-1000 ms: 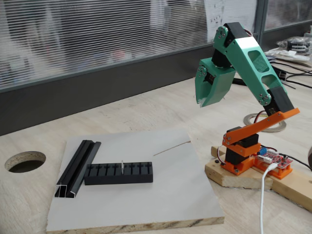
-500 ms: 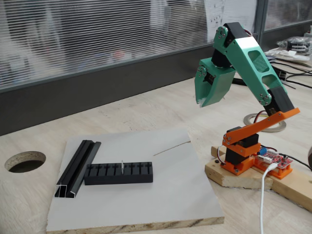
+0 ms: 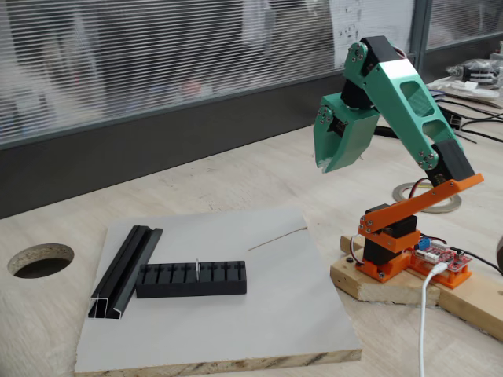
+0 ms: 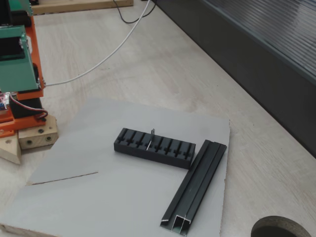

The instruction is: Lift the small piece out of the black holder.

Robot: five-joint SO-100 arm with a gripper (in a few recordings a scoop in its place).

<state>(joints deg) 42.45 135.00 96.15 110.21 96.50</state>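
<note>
The small piece (image 3: pixel 196 269) stands upright in a slot near the middle of the black holder (image 3: pixel 191 280), which lies on the grey board (image 3: pixel 259 314) just beside the black rail (image 3: pixel 126 269). In a fixed view, the gripper (image 3: pixel 324 165) hangs high, well apart from it; the piece lies toward 8 o'clock from the fingertips. The holder's long axis runs 3 to 9 o'clock. The fingers look nearly pressed together and hold nothing.
</note>
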